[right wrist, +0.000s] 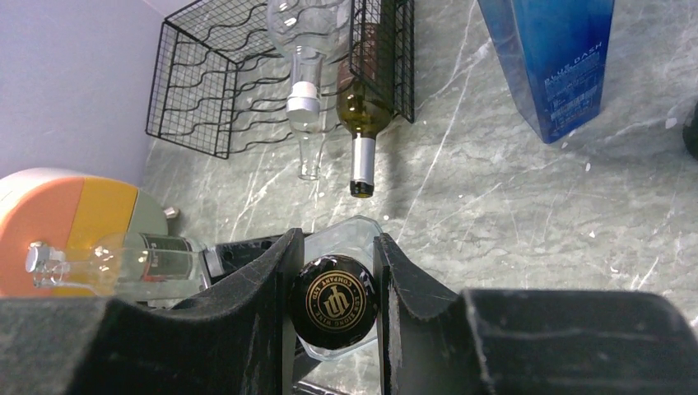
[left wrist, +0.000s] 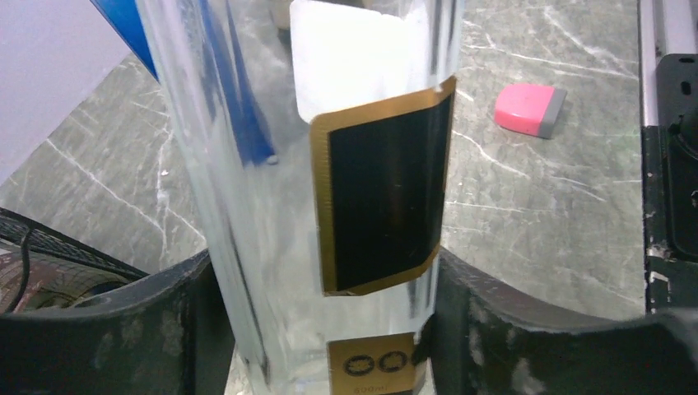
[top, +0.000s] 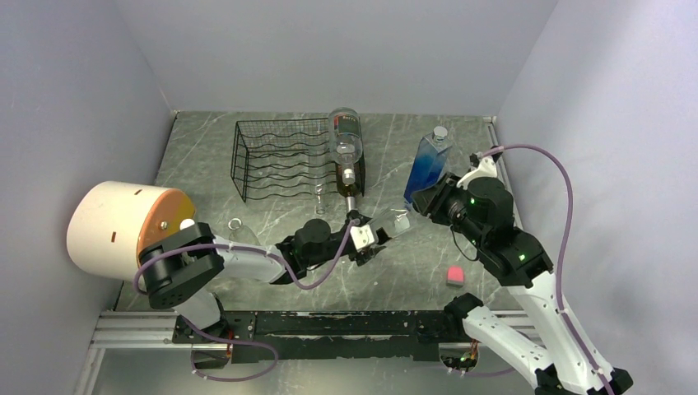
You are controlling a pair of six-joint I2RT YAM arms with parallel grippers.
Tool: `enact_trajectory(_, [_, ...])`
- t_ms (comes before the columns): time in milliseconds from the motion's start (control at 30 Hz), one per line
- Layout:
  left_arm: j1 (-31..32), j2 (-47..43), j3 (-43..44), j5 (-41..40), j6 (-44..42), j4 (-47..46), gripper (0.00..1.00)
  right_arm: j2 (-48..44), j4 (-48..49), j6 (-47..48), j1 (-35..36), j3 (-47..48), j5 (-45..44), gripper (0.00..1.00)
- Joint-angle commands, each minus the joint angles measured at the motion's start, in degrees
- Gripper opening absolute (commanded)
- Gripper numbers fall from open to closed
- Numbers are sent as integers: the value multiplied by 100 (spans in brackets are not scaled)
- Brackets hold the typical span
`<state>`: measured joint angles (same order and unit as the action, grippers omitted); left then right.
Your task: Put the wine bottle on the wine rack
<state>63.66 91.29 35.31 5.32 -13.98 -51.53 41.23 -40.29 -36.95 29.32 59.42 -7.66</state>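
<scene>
Two claws hold one wine bottle [left wrist: 263, 206], short of the wine rack [top: 272, 160].
Left claw [top: 369, 239] clamps its glass body, right claw [right wrist: 335, 247] its cap [right wrist: 333, 302]; mismatched moves could wrench it loose.

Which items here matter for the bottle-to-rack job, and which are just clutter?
Job: clear wine bottle, gripped by left fingers at the body and right fingers at the cap; wine rack.
Lying about: blue bottle, pink eraser, white-and-orange cylinder, racked clear bottle, racked dark bottle.
</scene>
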Motion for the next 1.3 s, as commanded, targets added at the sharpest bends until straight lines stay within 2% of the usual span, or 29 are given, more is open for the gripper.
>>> enact_trajectory(0, [41, 48, 233, 153, -100, -231, 60, -206, 685, -387, -14, 85, 204, 1])
enact_trajectory(67, [41, -9, 191, 117, -161, -242, 39, -205, 647, -343, -19, 102, 252, 5])
enact_trajectory(100, [41, -48, 187, 117, -223, -222, 27, -189, 608, -297, -16, 138, 268, 11])
enact_trajectory(133, [41, -94, 193, 97, -327, -162, 8, -173, 539, -182, -20, 164, 279, 21])
enact_trajectory(200, [41, -226, 213, 101, -558, -30, 7, -80, 364, 119, -15, 287, 276, 43])
enact_trajectory(267, [41, -416, 198, 112, -878, 32, 7, -9, 117, 423, -19, 467, 163, 58])
enact_trajectory(433, [41, -799, 496, 60, -2191, 675, 7, 1, -138, 1254, -17, 966, 26, 78])
enact_trajectory(600, [41, -1058, 803, 112, -3447, 1404, 7, 187, -517, 1877, -19, 1402, 142, 83])
enact_trajectory(833, [41, -1284, 638, -120, -5338, 860, 7, 299, -741, 2275, -16, 1324, 556, 84])
enact_trajectory(933, [41, -1335, 673, -71, -5965, 800, 7, 338, -687, 2364, -15, 1184, 1003, 84])
enact_trajectory(1100, [18, -1465, 892, 5, -6508, 861, 7, 387, -713, 2795, -16, 958, 2060, 84])
enact_trajectory(1267, [23, -1413, 1102, 284, -6591, 746, 7, 386, -863, 3069, -20, 808, 1993, 87])
